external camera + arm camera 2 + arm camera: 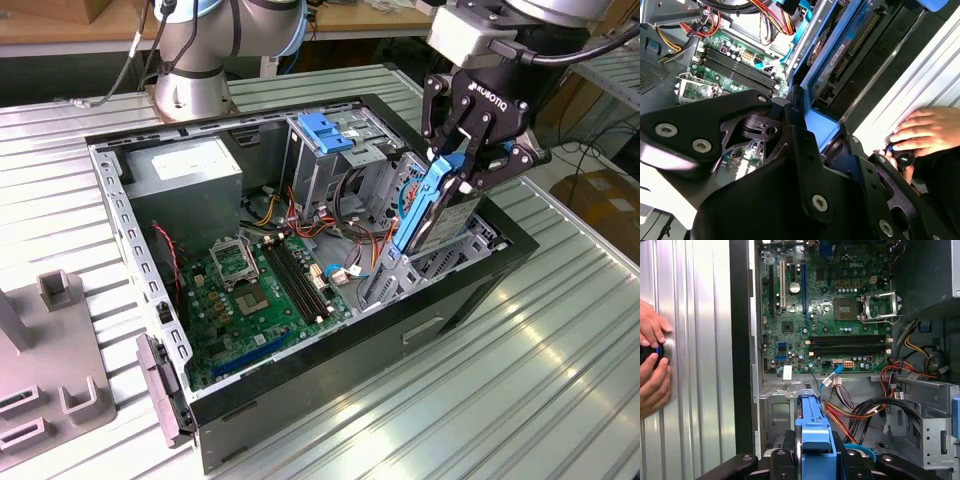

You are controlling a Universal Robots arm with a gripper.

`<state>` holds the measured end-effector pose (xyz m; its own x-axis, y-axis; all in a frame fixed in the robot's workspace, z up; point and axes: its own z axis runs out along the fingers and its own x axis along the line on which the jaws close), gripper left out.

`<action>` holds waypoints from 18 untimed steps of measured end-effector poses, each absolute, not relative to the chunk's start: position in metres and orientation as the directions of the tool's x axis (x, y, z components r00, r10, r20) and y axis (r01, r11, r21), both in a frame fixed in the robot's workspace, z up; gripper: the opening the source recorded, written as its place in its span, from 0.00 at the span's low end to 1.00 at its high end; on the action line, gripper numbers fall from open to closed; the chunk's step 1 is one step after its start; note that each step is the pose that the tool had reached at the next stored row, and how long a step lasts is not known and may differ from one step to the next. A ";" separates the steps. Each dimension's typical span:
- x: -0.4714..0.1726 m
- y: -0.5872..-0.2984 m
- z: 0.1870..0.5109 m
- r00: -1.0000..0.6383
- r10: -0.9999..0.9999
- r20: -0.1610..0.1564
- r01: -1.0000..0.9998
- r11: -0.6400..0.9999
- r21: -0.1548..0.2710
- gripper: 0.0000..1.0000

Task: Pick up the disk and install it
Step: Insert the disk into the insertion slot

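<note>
Ribbed metal bench (560, 380), with one open black PC case (330, 400) lying on its side on it, so you look straight into the guts.

Quick count:
- one arm
- one claw (458, 160)
- one disk (440, 215)
- one motherboard (265, 290)
- one grey power supply box (185, 170)
- one metal drive cage with a blue tab (325, 132)
- one grey fixture block (55, 390), sitting on the bench at the exterior view's left, well apart from the action

A person's two hands (654, 385) are also out on the bench beside the case, cupped round some small round thing.

The claw's fingers are pinched in on either side of the disk's upper end, with its blue rail squeezed between them. You can see that in both wrist views too. The disk stands on edge, tilted. Its top pokes above the case rim and its lower end is down inside the case at the exterior view's right end.

A messy bundle of red, orange, yellow and black wires (350, 215) sits between the cage and the disk. Board, power supply, cage and wires are all inside the case.
</note>
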<state>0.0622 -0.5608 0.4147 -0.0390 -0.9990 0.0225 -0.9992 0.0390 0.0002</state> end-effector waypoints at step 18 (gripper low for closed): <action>0.062 -0.562 0.381 -0.039 -0.999 0.023 -0.999 0.039 0.000 0.37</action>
